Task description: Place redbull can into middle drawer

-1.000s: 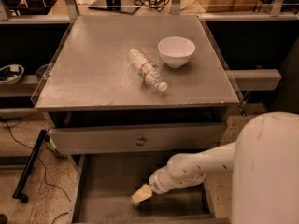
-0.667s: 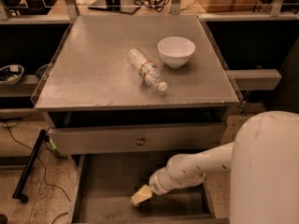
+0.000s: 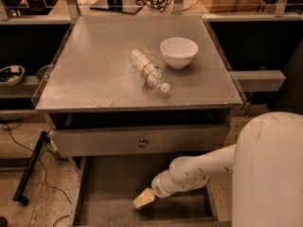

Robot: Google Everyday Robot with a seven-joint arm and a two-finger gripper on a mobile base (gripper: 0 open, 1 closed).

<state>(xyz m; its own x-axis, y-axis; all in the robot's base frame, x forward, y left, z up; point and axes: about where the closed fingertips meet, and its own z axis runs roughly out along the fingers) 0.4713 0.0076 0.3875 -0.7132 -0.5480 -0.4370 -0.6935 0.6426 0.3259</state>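
Robot body (image 3: pixel 270 174): white and rounded, nearest of all, to the right of the jaws.
Arm (image 3: pixel 199 170): reaches leftward and down from the body into the open drawer; same pose as a second ago.
Gripper (image 3: pixel 143 198): pale yellowish tip, low inside the drawer, pointing left and down; it has not shifted since the earlier frames.
Jaw state: cannot be told, open or closed.
Redbull can: not to be made out anywhere in view (whether it sits in the jaws cannot be told either).
Middle drawer (image 3: pixel 102 183): pulled open, its grey floor spreading under and to the left of the jaws, its low walls on both sides of them; open as far as before.
Drawer front (image 3: pixel 94 141): closed, above and just beyond the jaws, with a round brass knob (image 3: pixel 142 143) almost straight above them.
Cabinet top (image 3: pixel 94 65): flat grey surface, higher and farther than the jaws.
Water bottle (image 3: pixel 149 71): clear plastic, lying on its side on the top, cap towards the jaws; unmoved.
White bowl (image 3: pixel 178 52): upright, just beyond and right of the bottle, farthest from the jaws; unmoved.
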